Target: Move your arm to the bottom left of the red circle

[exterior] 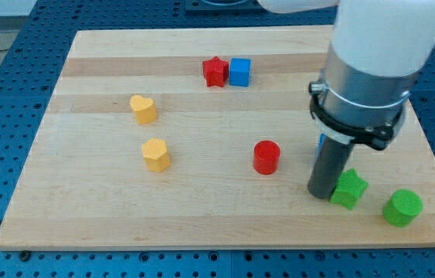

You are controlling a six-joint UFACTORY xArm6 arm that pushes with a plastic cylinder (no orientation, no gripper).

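Note:
The red circle [266, 157] stands on the wooden board [86, 216], right of centre. My tip [322, 193] rests on the board to the right of the red circle and a little lower, about a block's width away from it. The tip touches or nearly touches the green star [349, 189] on its right side. A sliver of a blue block [321, 142] shows just behind the rod, mostly hidden.
A green circle [402, 208] sits near the board's bottom right corner. A red star [215, 71] and a blue cube [239, 71] sit side by side near the top. A yellow heart [144, 109] and a yellow hexagon-like block [156, 154] sit at the left.

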